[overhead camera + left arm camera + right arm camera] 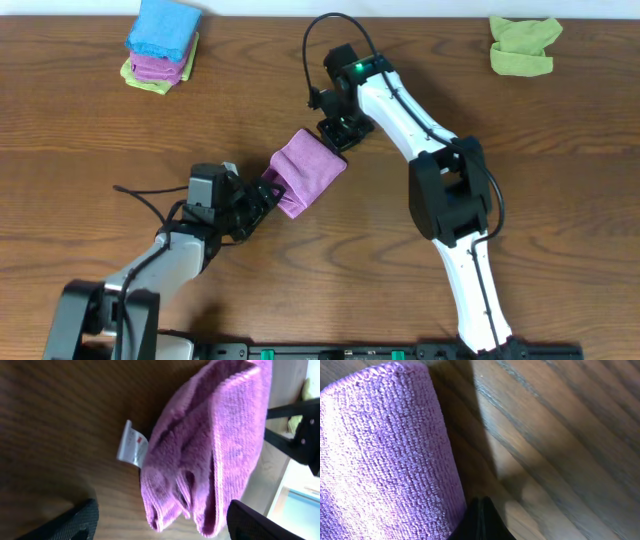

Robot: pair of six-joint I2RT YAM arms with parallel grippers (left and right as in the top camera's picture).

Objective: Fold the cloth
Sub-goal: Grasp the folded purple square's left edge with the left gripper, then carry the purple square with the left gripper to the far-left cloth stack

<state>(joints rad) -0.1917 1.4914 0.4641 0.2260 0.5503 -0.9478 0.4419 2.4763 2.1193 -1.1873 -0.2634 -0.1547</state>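
Folded purple cloth lies between two claws.
The left claw is wide open, with one end of the cloth between its fingers. The right claw is closed, and the cloth's other edge lies right beside its tips.

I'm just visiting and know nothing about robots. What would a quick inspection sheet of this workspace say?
Surface: brown wooden table.
Job's things: purple cloth, folded, mid-table, white tag showing.
Clutter: stack of folded cloths, far left; crumpled green cloth, far right.
End effectors: left end effector open around the purple cloth's edge; right end effector shut at its far corner.
Cables: black cable loops beside the right arm.
Surroundings: nothing seen.
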